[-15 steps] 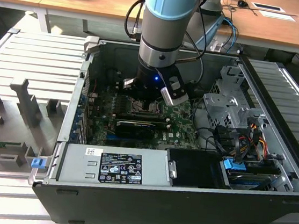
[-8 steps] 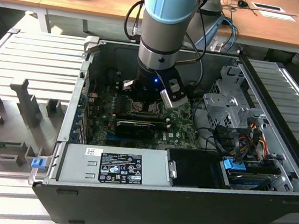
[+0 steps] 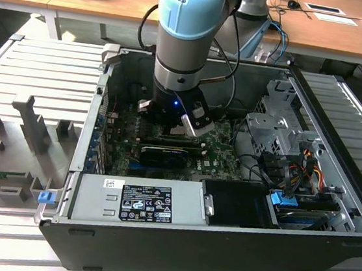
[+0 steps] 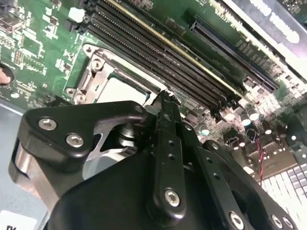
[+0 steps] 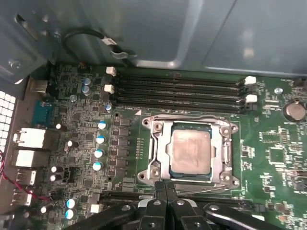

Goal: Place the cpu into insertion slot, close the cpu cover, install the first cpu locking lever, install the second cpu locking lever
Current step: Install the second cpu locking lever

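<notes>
First wrist view: cpu (image 5: 191, 152) lies flat in the insertion slot (image 5: 158, 143), silver face up, squared to the socket walls — reads as already seated.
Cover: cpu cover (image 5: 222, 152) looks folded down around the chip, its window framing the metal face; whether it is fully latched, can't tell.
Levers: no locking lever clearly made out; hooked or free, can't tell.
Pincer: pincer (image 5: 165, 189) has its fingers pressed together, nothing between them, tips at the socket's 6 o'clock edge, just beside the frame — looks posed to push on something thin there, a judgement only.
Second wrist view: pincer (image 4: 165, 98) tip sits at the socket's (image 4: 98, 79) corner, beside the memory slots (image 4: 158, 60); contact with the frame unclear.
Exterior view: arm reaches straight down into the open computer case (image 3: 340, 114), pincer (image 3: 172, 127) low over the motherboard (image 3: 222, 150); vertical entry clears the case walls and the drive cage (image 3: 276, 130) at 3 o'clock.
</notes>
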### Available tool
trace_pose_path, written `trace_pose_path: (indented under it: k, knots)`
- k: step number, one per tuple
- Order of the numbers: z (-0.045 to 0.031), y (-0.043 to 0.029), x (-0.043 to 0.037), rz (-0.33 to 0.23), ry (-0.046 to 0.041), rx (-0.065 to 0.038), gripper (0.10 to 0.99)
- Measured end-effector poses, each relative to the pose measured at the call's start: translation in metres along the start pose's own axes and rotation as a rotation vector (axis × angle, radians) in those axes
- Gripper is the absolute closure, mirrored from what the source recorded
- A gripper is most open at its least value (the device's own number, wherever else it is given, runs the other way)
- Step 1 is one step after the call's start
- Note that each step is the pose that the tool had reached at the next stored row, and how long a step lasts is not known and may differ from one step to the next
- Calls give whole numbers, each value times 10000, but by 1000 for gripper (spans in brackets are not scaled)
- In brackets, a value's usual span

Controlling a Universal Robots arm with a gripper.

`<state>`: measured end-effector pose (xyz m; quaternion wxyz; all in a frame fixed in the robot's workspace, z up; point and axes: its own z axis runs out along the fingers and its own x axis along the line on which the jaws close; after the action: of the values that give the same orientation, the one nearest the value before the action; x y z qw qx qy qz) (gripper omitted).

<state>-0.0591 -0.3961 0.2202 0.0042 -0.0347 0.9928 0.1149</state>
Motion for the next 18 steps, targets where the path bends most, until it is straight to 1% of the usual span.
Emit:
trace_pose_path:
  k: [1,2,3,4,5,6,8,9,10,13,15,18]
  knots:
    - [29,-13,4,-1,1,-1,980]
    - [31,-31,13,-5,-3,-53,980]
    - [30,-56,24,-7,-20,-207,980]
    - [27,-75,38,-8,-34,-402,980]
    - [26,-80,57,-7,-44,-525,980]
    - [26,-86,66,-8,-48,-578,980]
    - [37,-143,106,-8,-58,-700,980]
    - [40,-156,115,-10,-60,-722,980]
    - [47,-164,118,-10,-62,-732,980]
    - [72,-175,138,-8,-69,-843,980]
    - [97,-184,155,-9,-77,-948,980]
    - [140,-197,163,-9,-85,-1069,980]
